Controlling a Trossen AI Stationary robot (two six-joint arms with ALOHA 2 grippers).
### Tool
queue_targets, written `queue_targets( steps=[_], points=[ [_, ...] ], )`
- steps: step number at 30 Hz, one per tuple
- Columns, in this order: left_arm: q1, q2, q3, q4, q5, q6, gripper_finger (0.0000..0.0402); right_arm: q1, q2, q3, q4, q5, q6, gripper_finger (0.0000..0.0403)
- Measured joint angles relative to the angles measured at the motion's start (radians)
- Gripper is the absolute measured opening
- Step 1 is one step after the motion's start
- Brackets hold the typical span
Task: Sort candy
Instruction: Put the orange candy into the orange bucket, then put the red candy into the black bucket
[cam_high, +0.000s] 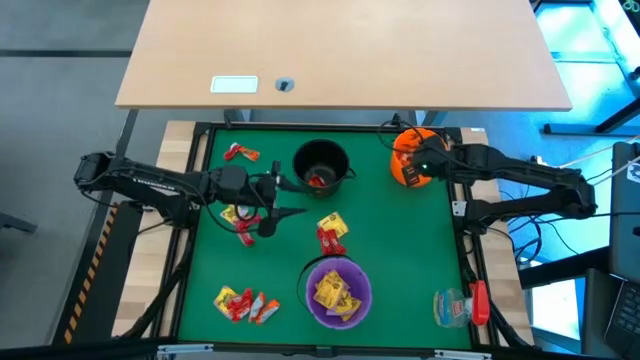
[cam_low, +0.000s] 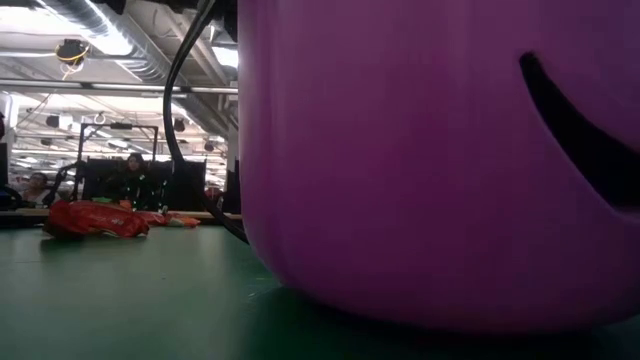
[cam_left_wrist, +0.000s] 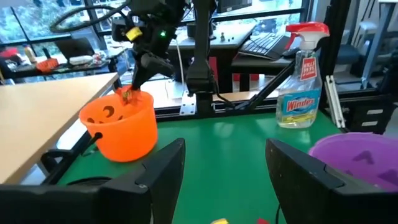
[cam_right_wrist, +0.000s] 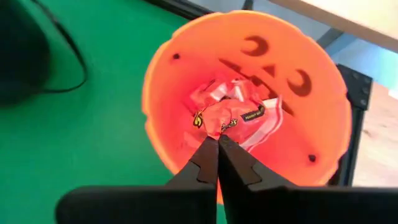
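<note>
Hovering spread-fingered over loose candy (cam_high: 244, 223), left gripper (cam_high: 272, 210) should be pinching light, crinkly, slippery wrappers mid-body; right gripper (cam_right_wrist: 217, 148) is clenched on a red wrapper.

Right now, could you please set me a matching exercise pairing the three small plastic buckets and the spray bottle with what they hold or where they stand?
Things:
1. purple plastic bucket
2. black plastic bucket
3. orange plastic bucket
4. clear spray bottle with red trigger

States:
A. red candy inside
B. standing at the green mat's edge
C. shut right gripper poised over it
D. yellow candy inside

Pairs: 1-D, 2-A, 3-C, 4-B
</note>
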Motion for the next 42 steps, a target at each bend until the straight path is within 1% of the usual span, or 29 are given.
queue_targets(
  steps=[2, 5, 8, 13, 15, 17, 20, 22, 26, 29, 35, 37, 40, 42],
  points=[
    [-0.007, 0.0, 0.0, 0.002, 0.0, -0.011, 0.0213, -0.016, -0.001, -0.001, -0.001, 0.014, 0.002, 0.0009],
    [-0.022, 0.0, 0.0, 0.004, 0.0, -0.011, 0.0213, -0.03, 0.0, -0.001, -0.001, 0.033, 0.002, 0.0033],
    [-0.032, 0.0, 0.0, 0.004, 0.001, -0.011, 0.0213, -0.035, 0.0, -0.001, -0.001, 0.029, -0.01, 0.0074],
    [-0.035, 0.0, 0.0, -0.007, 0.0, -0.012, 0.0213, -0.032, 0.0, -0.001, 0.006, -0.015, -0.021, 0.0152],
    [-0.035, 0.0, 0.0, -0.025, -0.001, -0.012, 0.0213, -0.032, 0.001, -0.001, 0.019, -0.029, -0.027, 0.0175],
    [-0.035, 0.0, 0.0, -0.051, -0.003, -0.013, 0.0213, -0.032, -0.005, -0.002, 0.04, -0.042, -0.054, 0.0188],
    [-0.036, 0.0, 0.0, -0.099, -0.003, -0.013, 0.0213, -0.03, -0.039, -0.002, 0.103, -0.077, -0.085, 0.0193],
    [-0.035, 0.0, 0.0, -0.123, -0.003, -0.012, 0.0213, -0.003, -0.062, -0.002, 0.169, -0.092, -0.103, 0.019],
    [-0.035, 0.0, 0.0, -0.135, -0.019, -0.005, 0.0213, 0.088, -0.1, -0.002, 0.324, -0.089, -0.127, 0.0176],
    [-0.035, 0.0, 0.0, -0.129, -0.048, 0.017, 0.0213, 0.173, -0.106, -0.002, 0.417, -0.05, -0.13, 0.0167],
    [-0.034, 0.0, 0.0, -0.086, -0.083, 0.091, 0.0213, 0.33, -0.055, -0.002, 0.543, -0.012, -0.131, 0.0161],
    [-0.03, 0.0, 0.0, -0.077, -0.088, 0.107, 0.0213, 0.374, -0.023, -0.002, 0.576, 0.021, -0.134, 0.0161],
    [-0.017, 0.001, 0.0, -0.079, -0.09, 0.112, 0.0213, 0.42, 0.034, -0.002, 0.624, 0.074, -0.157, 0.0161],
    [-0.008, 0.001, 0.0, -0.078, -0.09, 0.112, 0.0213, 0.44, 0.074, -0.002, 0.654, 0.091, -0.179, 0.0161]
  ],
)
